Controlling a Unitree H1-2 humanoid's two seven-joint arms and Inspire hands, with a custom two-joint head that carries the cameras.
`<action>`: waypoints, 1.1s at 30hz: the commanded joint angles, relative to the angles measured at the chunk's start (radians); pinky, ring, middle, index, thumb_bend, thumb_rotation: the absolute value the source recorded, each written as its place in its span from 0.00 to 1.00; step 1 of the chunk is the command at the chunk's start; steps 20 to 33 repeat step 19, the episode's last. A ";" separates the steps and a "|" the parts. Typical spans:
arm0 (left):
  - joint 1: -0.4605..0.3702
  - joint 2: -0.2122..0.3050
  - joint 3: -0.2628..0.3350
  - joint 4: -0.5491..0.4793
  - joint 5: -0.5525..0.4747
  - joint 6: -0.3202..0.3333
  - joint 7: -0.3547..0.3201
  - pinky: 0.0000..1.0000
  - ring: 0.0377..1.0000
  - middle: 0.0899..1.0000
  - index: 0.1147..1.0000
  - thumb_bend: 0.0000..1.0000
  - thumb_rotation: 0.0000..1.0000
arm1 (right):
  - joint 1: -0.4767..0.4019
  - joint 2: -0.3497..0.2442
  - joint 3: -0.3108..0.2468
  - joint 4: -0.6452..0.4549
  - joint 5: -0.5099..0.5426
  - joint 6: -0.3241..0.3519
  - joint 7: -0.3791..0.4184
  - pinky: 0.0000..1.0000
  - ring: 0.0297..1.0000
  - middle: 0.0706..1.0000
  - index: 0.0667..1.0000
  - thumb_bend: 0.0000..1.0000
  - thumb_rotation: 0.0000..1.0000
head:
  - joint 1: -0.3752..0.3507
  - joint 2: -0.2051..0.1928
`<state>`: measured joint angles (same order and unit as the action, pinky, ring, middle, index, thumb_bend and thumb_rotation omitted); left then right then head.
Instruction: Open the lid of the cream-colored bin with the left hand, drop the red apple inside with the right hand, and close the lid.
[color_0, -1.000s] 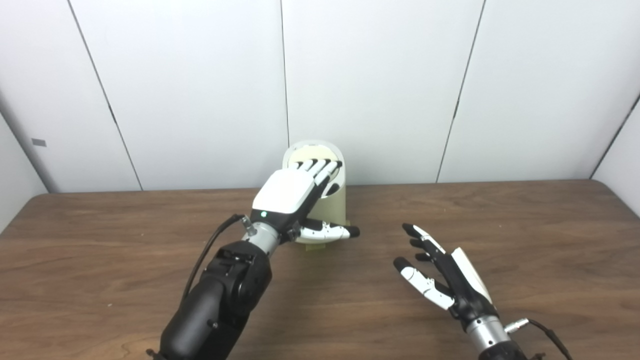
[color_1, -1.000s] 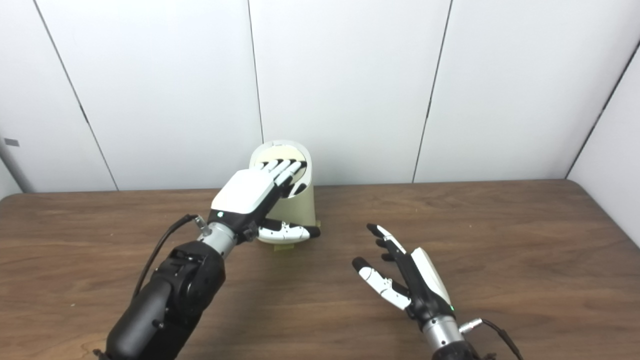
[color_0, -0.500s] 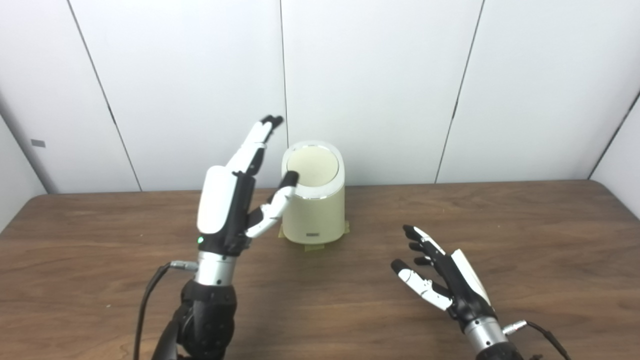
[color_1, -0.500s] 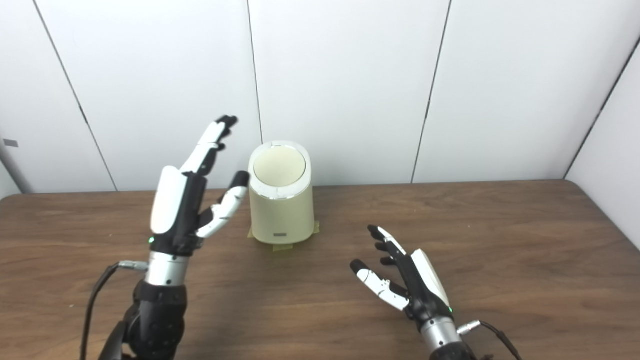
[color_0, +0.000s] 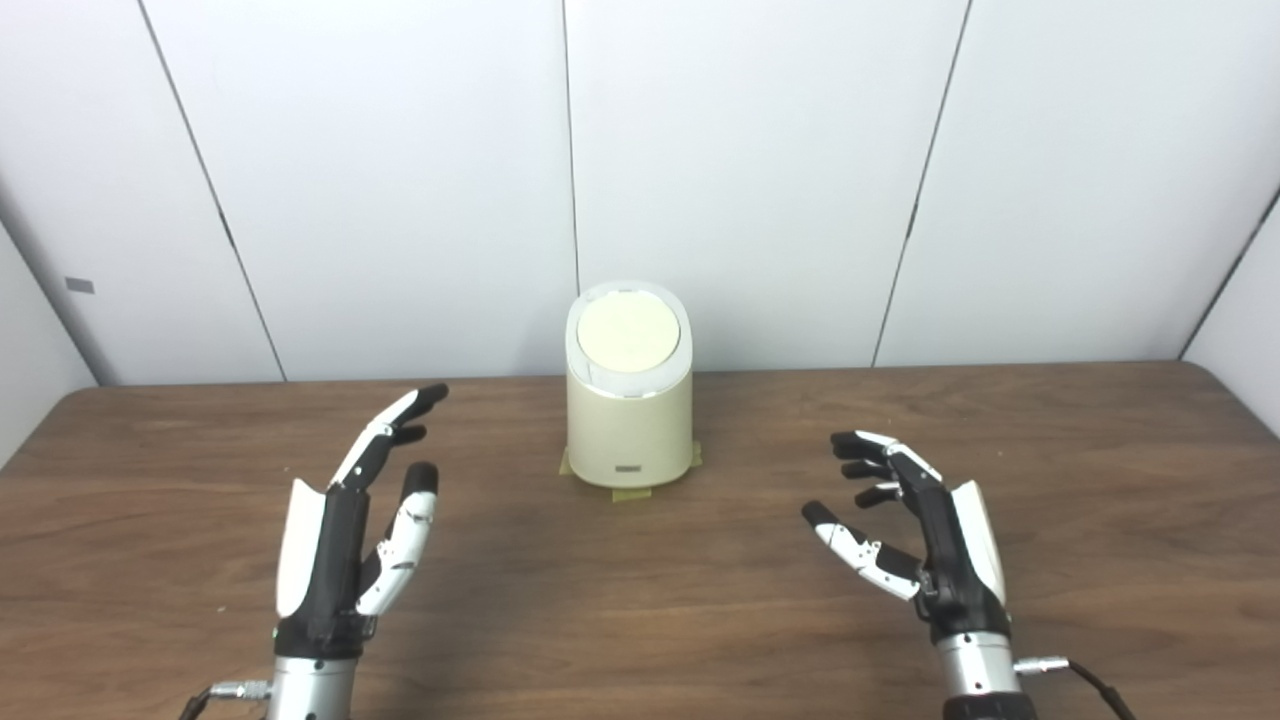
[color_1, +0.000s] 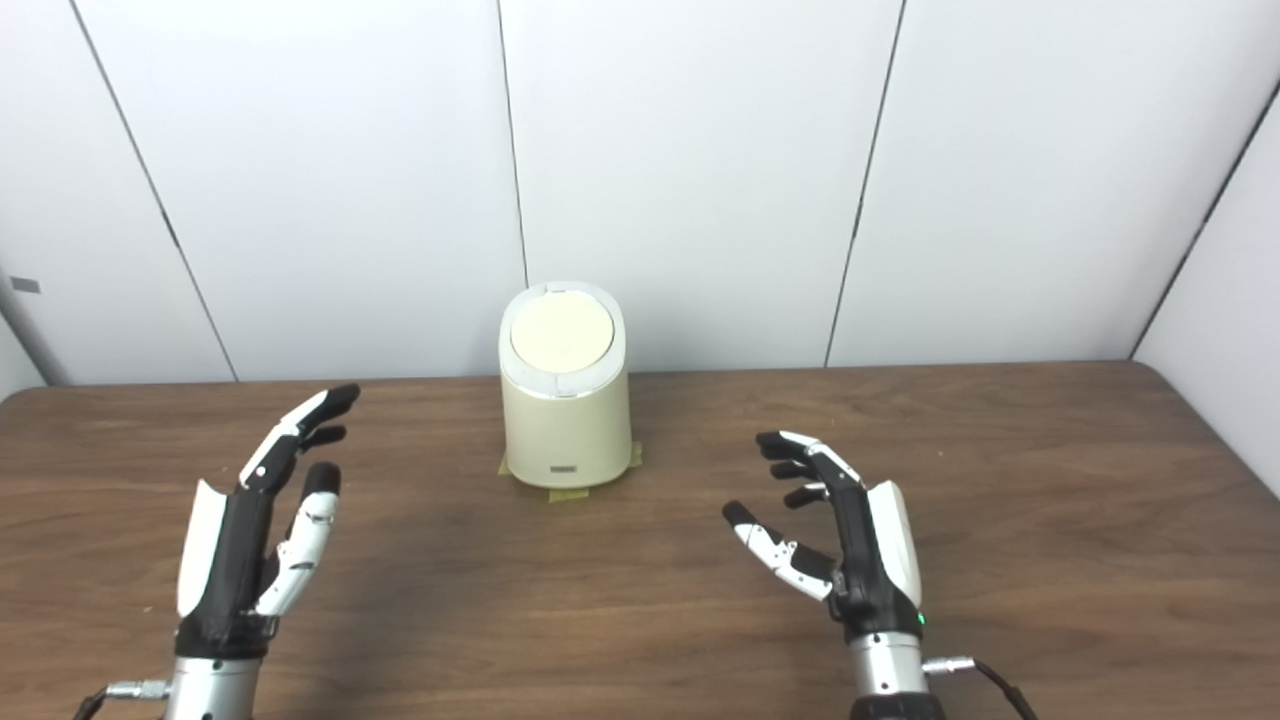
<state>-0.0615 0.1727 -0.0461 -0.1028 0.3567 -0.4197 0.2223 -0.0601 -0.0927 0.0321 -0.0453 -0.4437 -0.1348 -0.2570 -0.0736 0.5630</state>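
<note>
While its round lid (color_0: 629, 333) lies flat and closed, the cream-colored bin (color_0: 629, 425) stands upright at the back middle of the wooden table (color_0: 640, 610), near the white wall panels (color_0: 400, 180), on what looks like a strip of yellowish tape (color_0: 628, 488). A small dark label (color_0: 628, 468) sits low on its front, too small to read. The left hand (color_0: 350, 535) is raised with fingers spread, holding nothing. The right hand (color_0: 925, 535), fingers loosely curled and apart, is equally empty. Both hover well apart from the bin.
</note>
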 joint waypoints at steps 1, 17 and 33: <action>-0.016 0.003 0.012 -0.020 0.014 -0.023 -0.006 0.74 0.82 0.82 0.79 0.24 0.61 | -0.034 -0.002 -0.010 -0.007 0.021 -0.058 -0.015 0.53 0.65 0.67 0.66 0.23 0.28 | 0.000 0.000; 0.002 0.001 0.063 0.125 -0.035 0.004 -0.028 0.70 0.79 0.80 0.77 0.21 0.58 | -0.043 0.012 -0.040 0.053 0.098 -0.148 -0.028 0.53 0.63 0.64 0.63 0.25 0.29 | 0.014 -0.022; -0.001 -0.006 0.067 0.146 -0.041 -0.003 -0.022 0.68 0.78 0.79 0.77 0.19 0.57 | -0.041 0.017 -0.044 0.053 0.133 -0.122 -0.006 0.56 0.65 0.66 0.65 0.25 0.27 | 0.022 -0.036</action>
